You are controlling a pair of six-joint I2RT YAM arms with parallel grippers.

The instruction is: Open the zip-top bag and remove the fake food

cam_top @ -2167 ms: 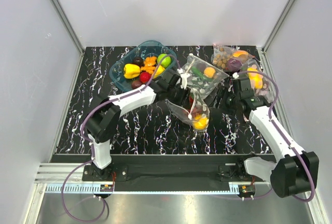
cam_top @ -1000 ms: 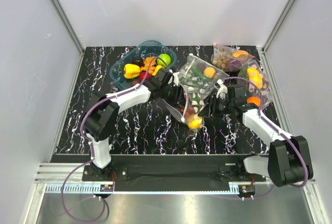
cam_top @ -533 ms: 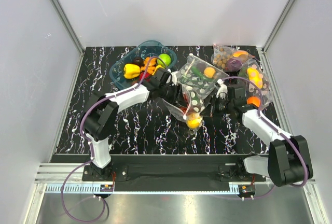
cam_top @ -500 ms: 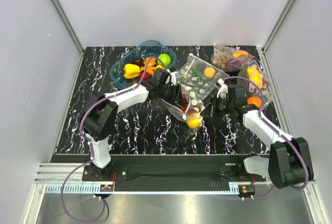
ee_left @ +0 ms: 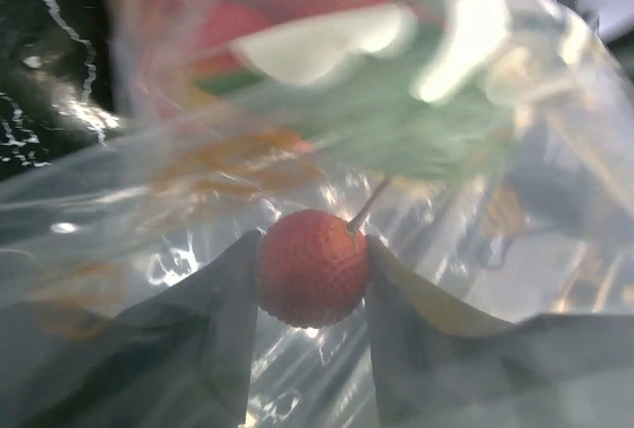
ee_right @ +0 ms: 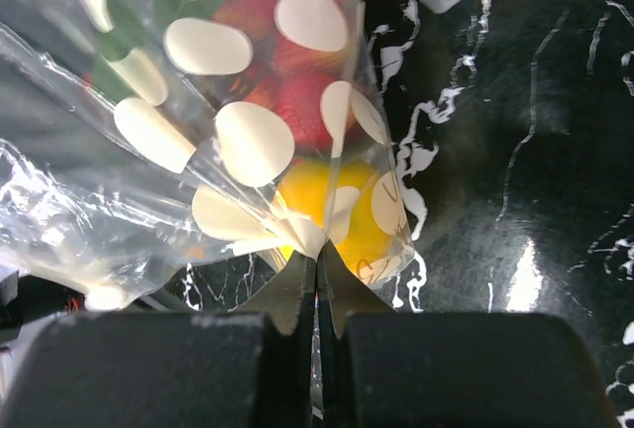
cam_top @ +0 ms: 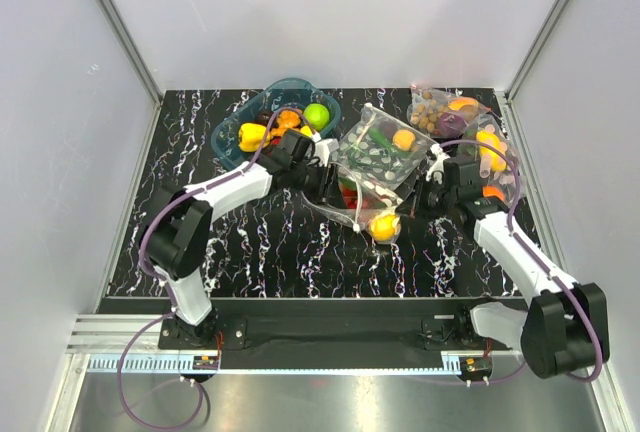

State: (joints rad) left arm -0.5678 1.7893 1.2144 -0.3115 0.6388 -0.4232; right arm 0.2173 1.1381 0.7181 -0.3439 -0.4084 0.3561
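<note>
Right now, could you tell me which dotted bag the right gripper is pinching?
The zip-top bag nearest the arm bases, a yellow fruit in its corner; the other bags lie farther back.

- The left arm point(cam_top: 235, 187) stretches low toward the left side of the zip-top bag point(cam_top: 348, 212), with its wrist right at the bag's edge.
- The left gripper point(ee_left: 312, 240) has its fingers point(ee_left: 223, 329) partly apart, pressed against either side of a red berry point(ee_left: 312, 279), with bag film lying over them.
- The right arm point(cam_top: 515, 252) reaches in from the bag's right side, forearm slanting toward it.
- The right gripper point(ee_right: 317, 284) has its fingers closed tight together, pinching a fold of film at the bag's right edge.
</note>
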